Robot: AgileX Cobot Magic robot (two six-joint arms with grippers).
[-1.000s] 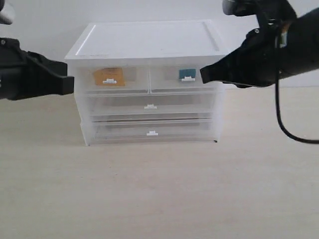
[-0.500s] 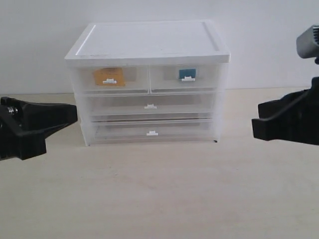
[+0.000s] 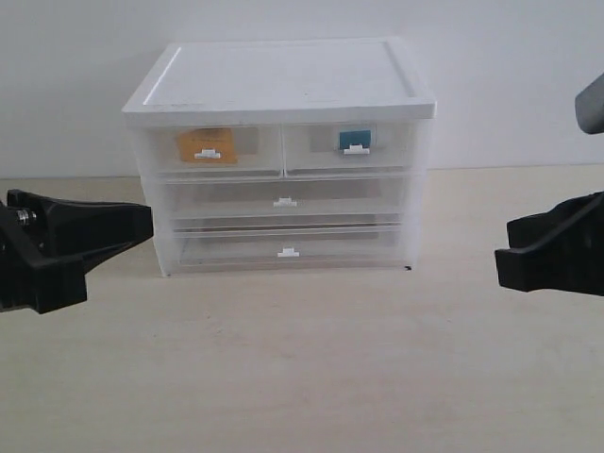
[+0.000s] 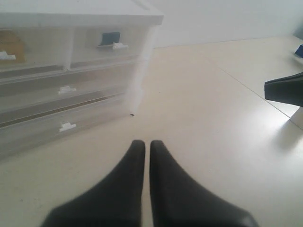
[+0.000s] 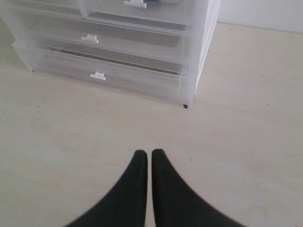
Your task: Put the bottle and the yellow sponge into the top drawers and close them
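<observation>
A white-topped translucent cabinet stands at the back of the table. Its two top drawers, the left one and the right one, sit flush and closed. The yellow sponge shows as an orange shape through the left drawer's front, and the bottle as a teal patch through the right one. My left gripper hangs shut and empty, high above the table at the cabinet's left. Shut on nothing, my right gripper is well off to the cabinet's right. Each wrist view shows its fingertips, left and right, together over bare table.
Two full-width drawers, the middle one and the bottom one, are closed under the top pair. A pale wall runs behind the cabinet. A table seam runs past the right gripper's tip in the left wrist view.
Both arms have drawn away from the top drawers' sides, the left to the left edge and the right to the right edge. The drawers stay closed.
</observation>
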